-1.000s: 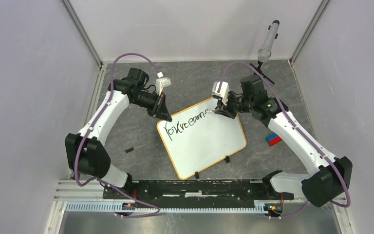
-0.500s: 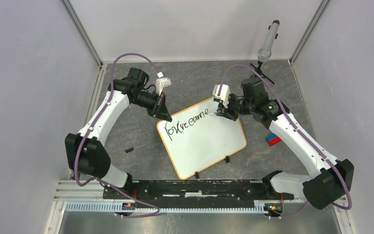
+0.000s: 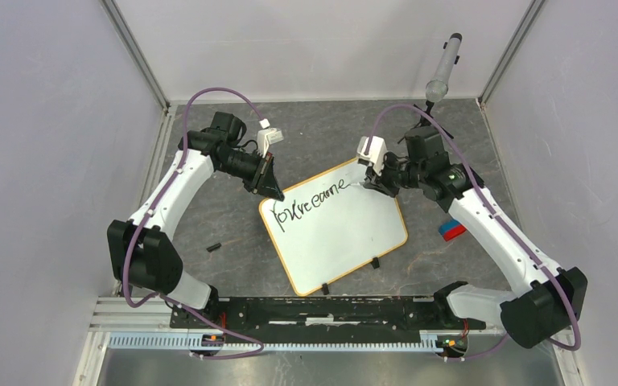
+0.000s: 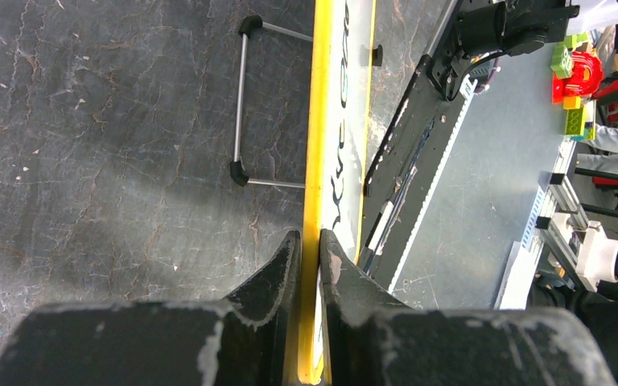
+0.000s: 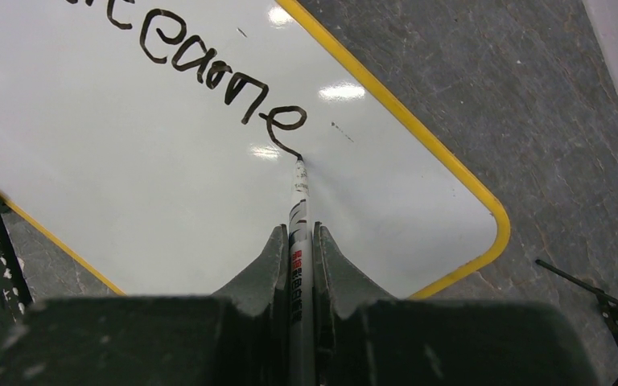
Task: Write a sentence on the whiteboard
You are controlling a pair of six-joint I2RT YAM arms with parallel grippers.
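Note:
The whiteboard [image 3: 338,233] lies tilted on the dark table, white with a yellow frame. My left gripper [image 3: 276,191] is shut on its far left corner; in the left wrist view the fingers [image 4: 309,235] pinch the yellow frame [image 4: 319,121] edge-on. My right gripper [image 3: 368,183] is shut on a white marker [image 5: 298,241] whose tip touches the whiteboard [image 5: 129,177] at the tail of the last letter. The sentence [image 3: 315,197] is one slanted line of black scrawl along the top edge, and its end shows in the right wrist view [image 5: 217,72].
A small black cap [image 3: 213,247] lies left of the board. A red and blue block [image 3: 451,231] sits to its right under my right arm. A grey cylinder on a stand [image 3: 442,68] rises at the back right. Two black clip feet [image 3: 375,261] line the board's near edge.
My right gripper has slid only slightly right along the board's top edge with the marker, still at the end of the line of writing. The left gripper and the board have not moved.

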